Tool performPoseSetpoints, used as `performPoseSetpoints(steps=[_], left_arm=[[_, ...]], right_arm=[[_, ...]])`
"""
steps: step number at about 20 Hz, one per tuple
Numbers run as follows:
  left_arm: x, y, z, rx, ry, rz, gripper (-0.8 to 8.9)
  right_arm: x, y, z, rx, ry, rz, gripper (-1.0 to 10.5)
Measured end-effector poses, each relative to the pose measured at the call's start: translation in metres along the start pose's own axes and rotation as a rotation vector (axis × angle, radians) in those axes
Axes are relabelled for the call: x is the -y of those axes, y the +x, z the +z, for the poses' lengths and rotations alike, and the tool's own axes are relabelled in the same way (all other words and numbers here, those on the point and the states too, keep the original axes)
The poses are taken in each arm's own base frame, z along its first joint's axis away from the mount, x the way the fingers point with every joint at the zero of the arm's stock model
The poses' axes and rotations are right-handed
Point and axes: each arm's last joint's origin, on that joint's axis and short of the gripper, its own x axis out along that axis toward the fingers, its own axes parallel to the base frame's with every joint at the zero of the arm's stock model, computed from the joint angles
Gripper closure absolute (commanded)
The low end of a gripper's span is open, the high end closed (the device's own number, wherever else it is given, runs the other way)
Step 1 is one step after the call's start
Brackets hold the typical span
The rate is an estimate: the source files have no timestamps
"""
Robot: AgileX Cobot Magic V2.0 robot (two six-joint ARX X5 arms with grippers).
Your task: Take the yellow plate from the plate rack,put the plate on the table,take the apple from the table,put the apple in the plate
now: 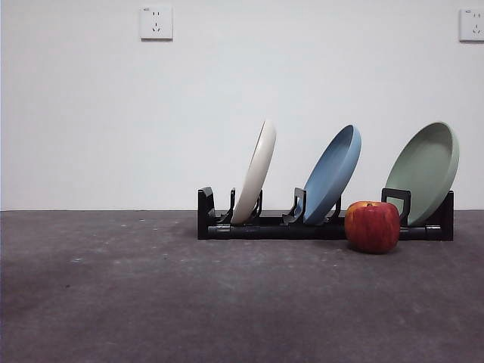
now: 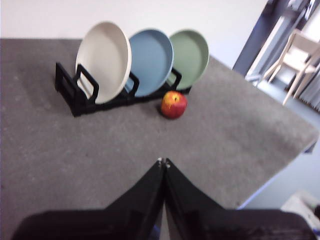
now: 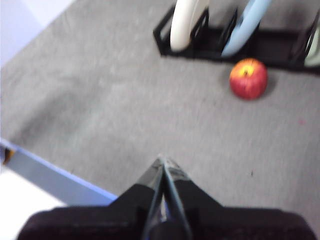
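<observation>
The yellow plate, pale cream, leans upright in the left slot of the black plate rack on the grey table. The red apple sits on the table just in front of the rack's right part. In the left wrist view the yellow plate, rack and apple lie well beyond my left gripper, which is shut and holds nothing. My right gripper is shut too, far back from the apple and the yellow plate. Neither arm shows in the front view.
A blue plate stands in the rack's middle slot and a pale green plate in the right one. The table edge runs close by my right gripper. A wooden chair stands off the table beyond its corner.
</observation>
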Motion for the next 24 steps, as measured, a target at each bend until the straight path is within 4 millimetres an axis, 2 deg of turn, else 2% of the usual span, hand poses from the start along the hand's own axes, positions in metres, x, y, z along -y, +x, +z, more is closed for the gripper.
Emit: performPoseSetpoints(steps=[4,5,6,7,8,9,13,17,20,24], left_arm=[[0.001,-0.001,0.001,-0.003,0.044,0.000,8.10],[0.001,-0.001,0.002,-0.002,0.048,0.000,7.61],[0.001,-0.001,0.002,-0.002,0.049,0.000,6.36],[0.001,-0.001,0.002,-0.002,0.049,0.000,4.69],[0.001,-0.001,0.002,-0.001,0.050,0.000,3.18],[0.001,-0.001,0.002,0.000,0.051,0.000,2.67],[0.001,-0.001,0.003,0.012,0.061,-0.001,2.70],[-0.003,0.005,0.013,0.053,0.084,-0.012,2.71],[-0.011,0.018,0.028,0.079,0.074,-0.066,2.79],[-0.024,0.046,0.057,0.095,0.073,-0.114,2.79]], right_arm=[[0.000,0.000,-0.002,-0.019,-0.003,0.003,9.2],[0.000,0.000,-0.002,-0.019,-0.004,0.003,8.1],[0.000,0.000,-0.001,-0.021,-0.005,0.003,6.4],[0.000,0.001,-0.001,-0.022,-0.002,0.003,4.5],[0.000,0.001,-0.001,-0.024,0.005,0.003,3.0],[0.001,0.002,-0.001,-0.026,0.014,0.003,2.8],[0.001,0.002,0.000,-0.029,0.029,0.003,2.9],[0.001,0.002,0.000,-0.029,0.034,0.003,2.9],[0.001,0.002,0.000,-0.029,0.041,0.003,2.9],[0.001,0.002,0.000,-0.029,0.048,0.003,2.9]])
